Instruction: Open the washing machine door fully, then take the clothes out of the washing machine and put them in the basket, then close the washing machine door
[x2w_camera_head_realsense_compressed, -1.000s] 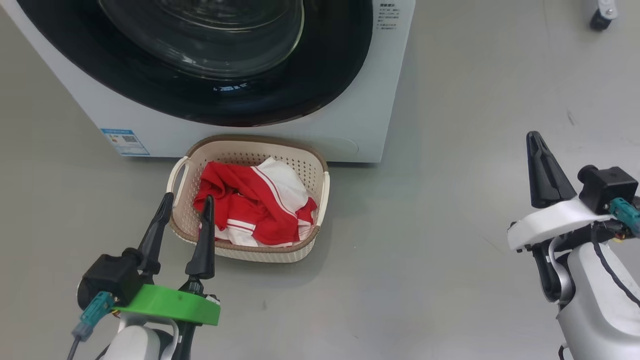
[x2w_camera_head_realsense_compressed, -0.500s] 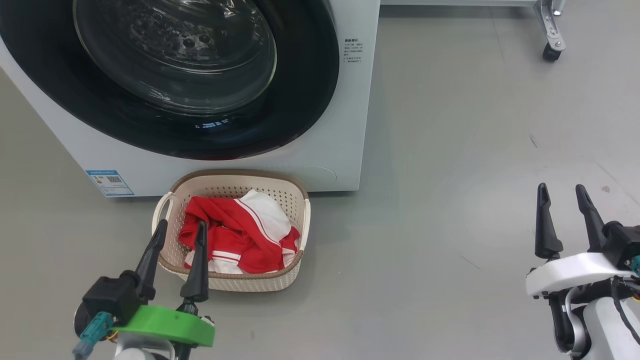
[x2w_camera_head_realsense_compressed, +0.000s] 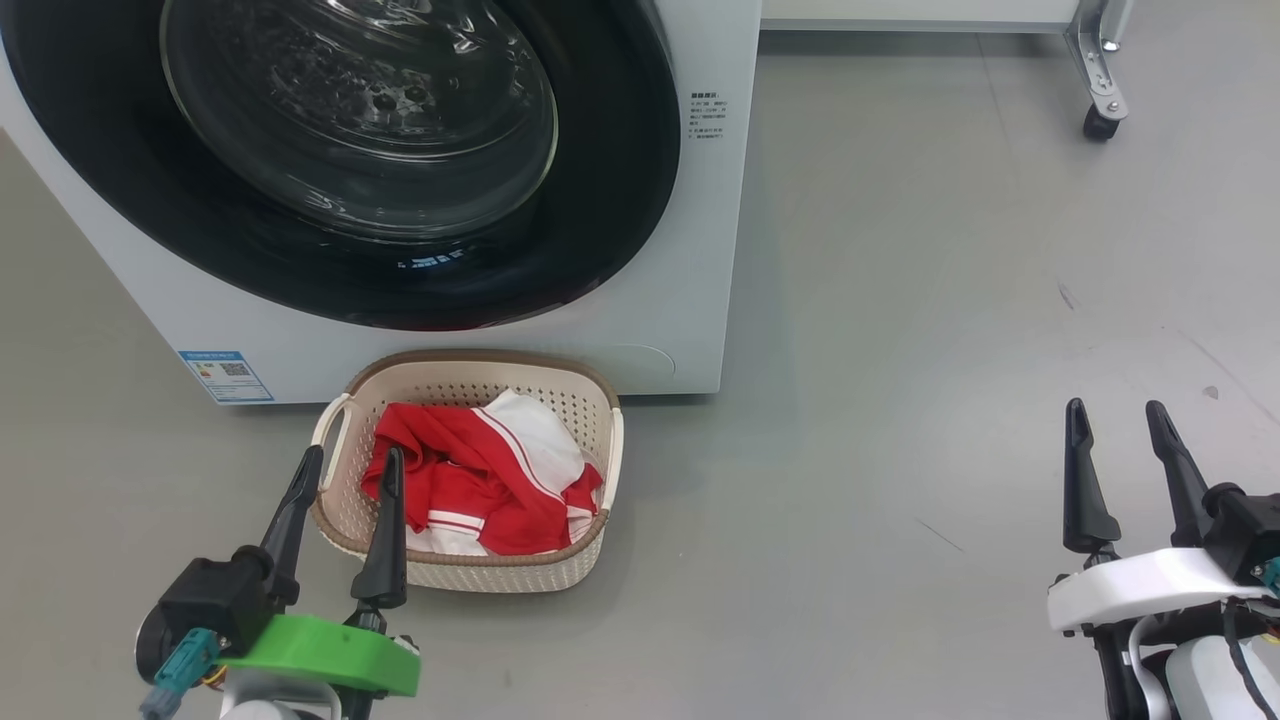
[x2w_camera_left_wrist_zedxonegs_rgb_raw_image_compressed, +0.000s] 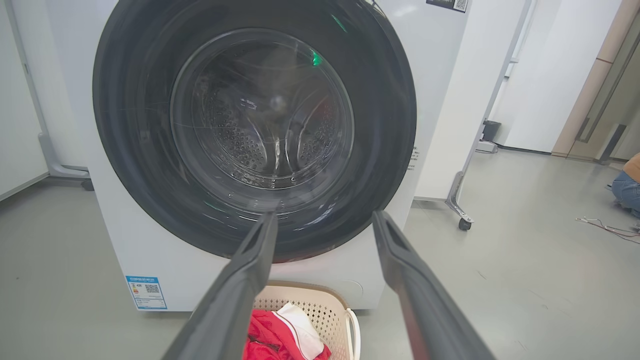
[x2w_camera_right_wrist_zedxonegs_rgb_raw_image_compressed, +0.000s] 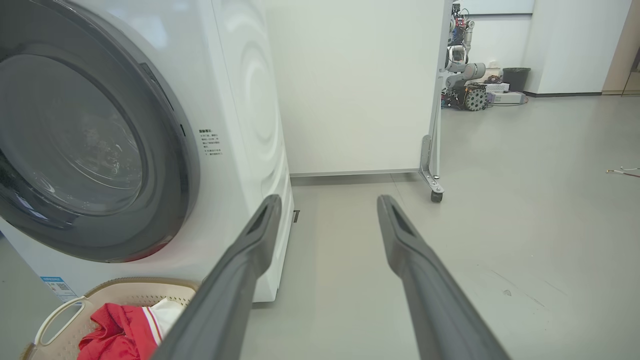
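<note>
The washing machine (x2w_camera_head_realsense_compressed: 700, 300) (x2w_camera_left_wrist_zedxonegs_rgb_raw_image_compressed: 440, 65) (x2w_camera_right_wrist_zedxonegs_rgb_raw_image_compressed: 250, 100) stands ahead with its door (x2w_camera_head_realsense_compressed: 620, 200) (x2w_camera_left_wrist_zedxonegs_rgb_raw_image_compressed: 390, 125) (x2w_camera_right_wrist_zedxonegs_rgb_raw_image_compressed: 175, 165) flat against the front, glass bowl at its centre. On the floor just before it sits the basket (x2w_camera_head_realsense_compressed: 595, 400) (x2w_camera_left_wrist_zedxonegs_rgb_raw_image_compressed: 340, 305) (x2w_camera_right_wrist_zedxonegs_rgb_raw_image_compressed: 60, 315), holding the red and white clothes (x2w_camera_head_realsense_compressed: 480, 480) (x2w_camera_left_wrist_zedxonegs_rgb_raw_image_compressed: 280, 335) (x2w_camera_right_wrist_zedxonegs_rgb_raw_image_compressed: 120, 330). My left gripper (x2w_camera_head_realsense_compressed: 348, 457) (x2w_camera_left_wrist_zedxonegs_rgb_raw_image_compressed: 322, 217) hovers open over the basket's near-left edge, nothing between its fingers. My right gripper (x2w_camera_head_realsense_compressed: 1115, 408) (x2w_camera_right_wrist_zedxonegs_rgb_raw_image_compressed: 327, 200) stands open over bare floor far to the right, empty.
A white panel on a caster frame (x2w_camera_head_realsense_compressed: 1100, 100) (x2w_camera_left_wrist_zedxonegs_rgb_raw_image_compressed: 462, 220) (x2w_camera_right_wrist_zedxonegs_rgb_raw_image_compressed: 432, 185) stands right of the machine. A person (x2w_camera_left_wrist_zedxonegs_rgb_raw_image_compressed: 627, 185) crouches at the far right. Thin cables (x2w_camera_left_wrist_zedxonegs_rgb_raw_image_compressed: 605, 227) lie on the floor there. Robot parts and a bin (x2w_camera_right_wrist_zedxonegs_rgb_raw_image_compressed: 475, 85) sit in the far background.
The right gripper has gone from shut to open and dropped lower in the head view. The camera tilted, so the whole picture shifted down. The left gripper stays open.
</note>
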